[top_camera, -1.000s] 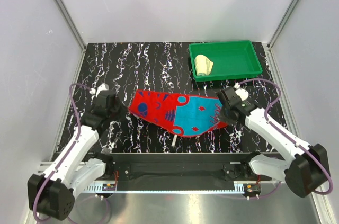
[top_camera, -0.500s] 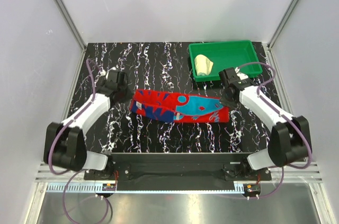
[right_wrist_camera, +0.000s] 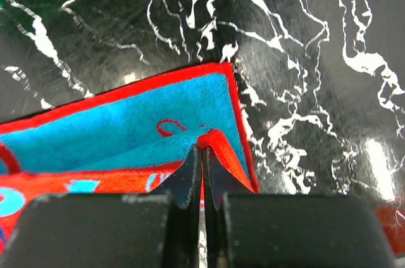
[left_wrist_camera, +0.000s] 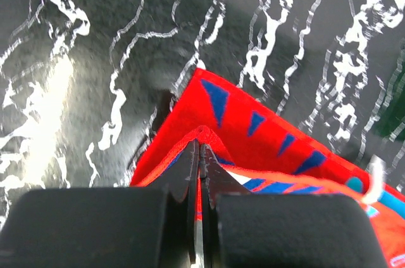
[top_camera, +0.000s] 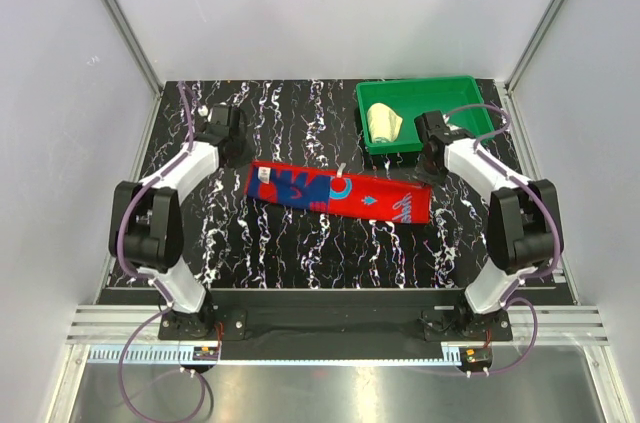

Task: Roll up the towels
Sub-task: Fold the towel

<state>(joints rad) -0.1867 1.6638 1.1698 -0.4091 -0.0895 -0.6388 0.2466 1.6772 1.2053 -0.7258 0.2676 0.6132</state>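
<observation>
The red towel with teal-blue patterns lies mid-table, folded into a long narrow strip. My left gripper is shut on a folded red corner of the towel at its left end. My right gripper is shut on a red-edged corner at the right end, above the towel's teal patch. From above, the left gripper and right gripper sit at the strip's far corners. The pale yellow towel lies bunched in the green tray.
The green tray stands at the back right, close behind my right gripper. The black marbled table is bordered by white walls at the left, right and back. Both arm bases stand at the near edge.
Both grippers have swung from the near side toward the back, carrying the red towel's near edge with them. The towel has gone from spread wide to a narrow folded strip.
</observation>
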